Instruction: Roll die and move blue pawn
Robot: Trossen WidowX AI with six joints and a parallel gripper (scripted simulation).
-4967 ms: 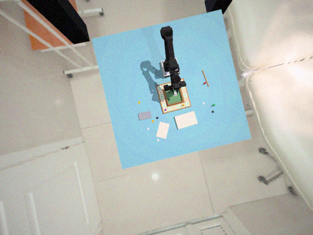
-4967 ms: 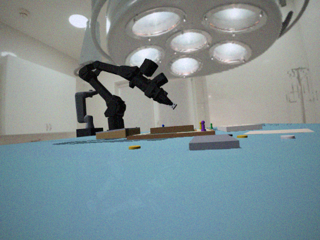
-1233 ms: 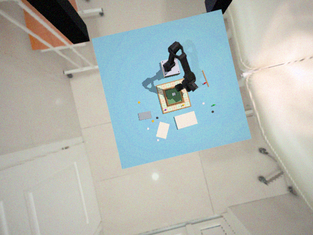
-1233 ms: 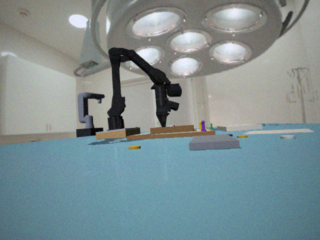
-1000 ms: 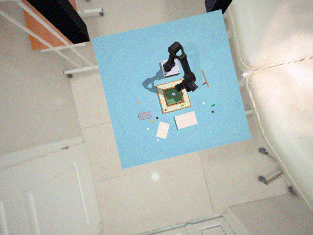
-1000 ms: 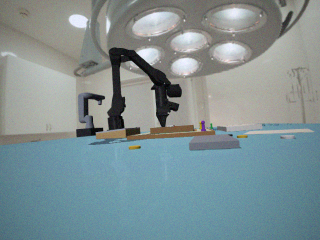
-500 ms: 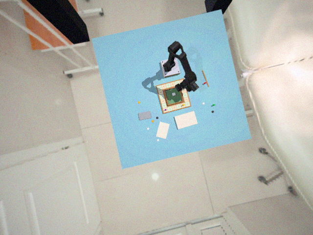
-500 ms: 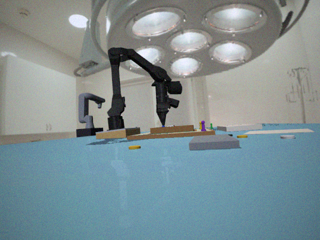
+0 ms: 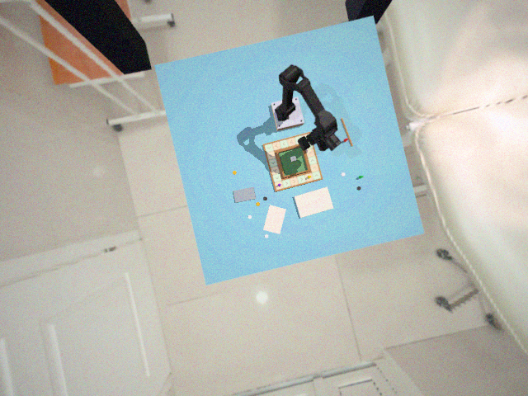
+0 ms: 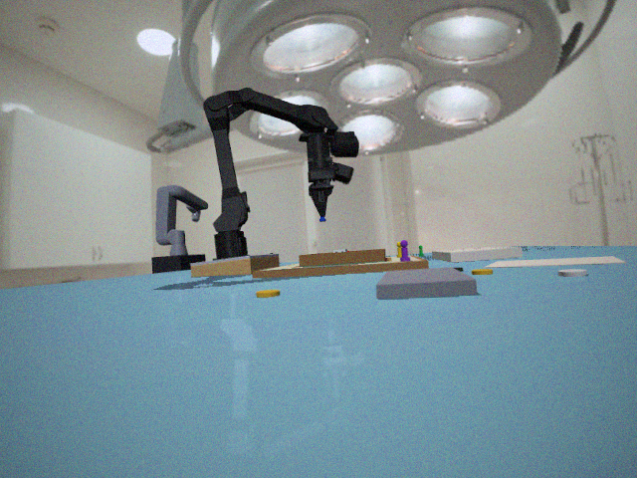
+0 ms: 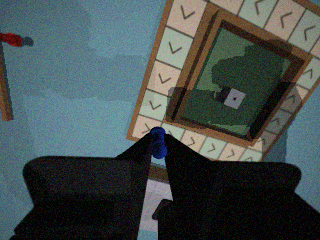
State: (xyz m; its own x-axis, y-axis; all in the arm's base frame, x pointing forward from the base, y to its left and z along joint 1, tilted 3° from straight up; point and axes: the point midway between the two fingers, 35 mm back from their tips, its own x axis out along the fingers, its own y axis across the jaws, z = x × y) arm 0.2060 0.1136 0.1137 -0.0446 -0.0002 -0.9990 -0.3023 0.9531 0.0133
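Blue tabletop [image 9: 238, 256] [image 10: 309, 370] [image 11: 55, 125], fingers [image 9: 304, 143] [image 10: 321, 218] nearly closed, gripping blue pawn [image 10: 322, 219] [image 11: 159, 143]

Near the centre of the frame, the black arm's gripper [image 10: 321, 216] points down, its fingertips closed on a blue pawn [image 10: 322, 219] above the wooden-edged board [image 10: 344, 269]. Right of centre stand a purple pawn [image 10: 404, 251] and, just beside it, a yellow pawn [image 10: 398, 250]. A grey block [image 10: 426, 284] lies lower right of them.

Grey block [image 9: 244, 195] [image 10: 426, 284] beside yellow discs [image 9: 257, 204] [image 10: 268, 294] (both flat)
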